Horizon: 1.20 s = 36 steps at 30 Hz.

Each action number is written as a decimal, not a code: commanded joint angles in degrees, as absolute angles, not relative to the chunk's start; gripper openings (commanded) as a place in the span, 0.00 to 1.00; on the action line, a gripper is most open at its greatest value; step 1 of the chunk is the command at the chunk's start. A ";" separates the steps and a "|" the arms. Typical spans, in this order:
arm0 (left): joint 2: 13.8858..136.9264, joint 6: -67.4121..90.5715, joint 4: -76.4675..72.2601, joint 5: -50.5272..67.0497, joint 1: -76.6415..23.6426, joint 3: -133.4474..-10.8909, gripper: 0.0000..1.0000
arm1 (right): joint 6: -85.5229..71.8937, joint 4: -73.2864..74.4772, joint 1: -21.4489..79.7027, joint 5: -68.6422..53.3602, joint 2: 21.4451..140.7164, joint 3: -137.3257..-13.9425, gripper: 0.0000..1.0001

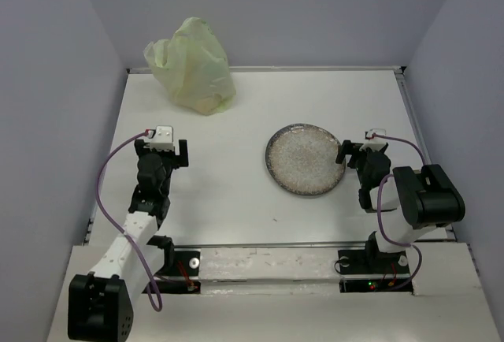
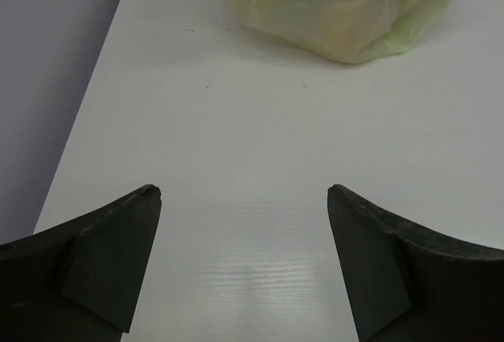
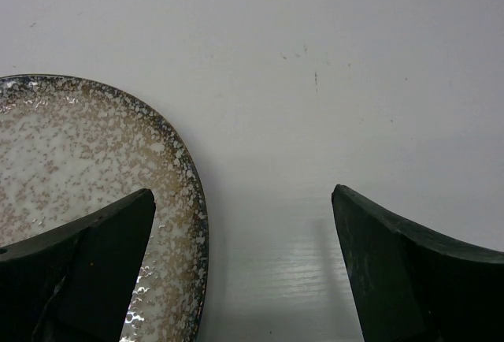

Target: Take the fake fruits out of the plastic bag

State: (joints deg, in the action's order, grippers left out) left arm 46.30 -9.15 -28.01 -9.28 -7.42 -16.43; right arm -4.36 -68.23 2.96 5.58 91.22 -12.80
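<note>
The plastic bag (image 1: 193, 65) sits bunched and crinkled at the far left of the white tabletop (image 1: 228, 200), close to the back edge, its pale yellow-green film standing up in a loose heap. In the left wrist view an orange tinge (image 2: 335, 36) shows through the bag's lower wall, but none of the fake fruits can be made out singly; whatever is there is inside the bag. Right of the bag and nearer the arms lies a round grey speckled plate (image 1: 305, 161), well apart from the bag, with nothing on it. The left fingers (image 2: 118, 239) are spread wide, the 2 dark tips far apart with bare tabletop between them; they hold nothing and touch nothing, and they point toward the bag, which lies ahead of them with open tabletop between. The right fingers (image 3: 394, 255) are likewise spread wide and hold nothing. In the right wrist view the plate's dark rim (image 3: 197, 200) runs just beside the left-hand tip, which overlaps the plate's edge; whether it touches the plate cannot be told.
</note>
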 commanded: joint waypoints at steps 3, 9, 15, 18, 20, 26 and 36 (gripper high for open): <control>42.64 -19.38 -26.64 -3.10 -7.65 -20.99 0.99 | -4.57 -72.77 2.55 6.86 91.14 -13.89 1.00; 41.30 -37.71 -18.73 2.73 -7.56 -29.86 0.99 | -4.57 -72.77 2.55 6.86 91.14 -13.89 1.00; 65.27 -29.99 0.41 13.84 2.52 -60.34 0.99 | -4.57 -71.38 2.55 6.51 90.97 -14.41 1.00; 77.06 -27.41 6.91 17.91 8.61 -75.64 0.99 | -2.46 -51.21 2.55 1.96 83.96 -21.83 1.00; 82.34 -29.00 7.21 18.10 8.61 -81.99 0.99 | -4.04 -38.38 2.55 0.62 79.73 -32.31 1.00; 94.99 -27.69 5.53 17.49 8.61 -94.37 0.99 | -6.50 -21.48 2.55 -13.09 75.94 -43.84 1.00; 113.72 -12.31 1.06 19.60 9.32 -115.56 0.92 | -8.09 -10.99 10.35 -11.08 76.29 -54.84 1.00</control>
